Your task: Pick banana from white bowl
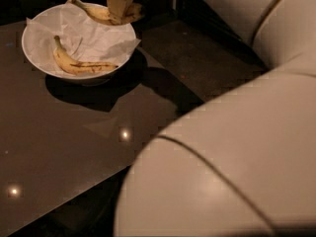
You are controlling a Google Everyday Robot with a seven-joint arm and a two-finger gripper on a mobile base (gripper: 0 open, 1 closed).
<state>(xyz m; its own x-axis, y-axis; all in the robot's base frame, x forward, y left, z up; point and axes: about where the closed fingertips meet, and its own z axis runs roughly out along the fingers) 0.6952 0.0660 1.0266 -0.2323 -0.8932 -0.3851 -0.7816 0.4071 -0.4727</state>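
The white bowl (37,58), lined with crumpled white paper, stands at the top left on the dark table. A plumper, curved banana with a dark streak (79,64) lies inside it. My gripper (119,10) is at the top, over the bowl's far right rim, shut on the slimmer banana (96,15). That banana hangs lifted above the rim, its stem pointing up left. My arm's large white shell fills the right and bottom of the view.
The dark glossy table (59,152) reflects small ceiling lights. Its right edge runs diagonally beside a darker floor strip (207,63).
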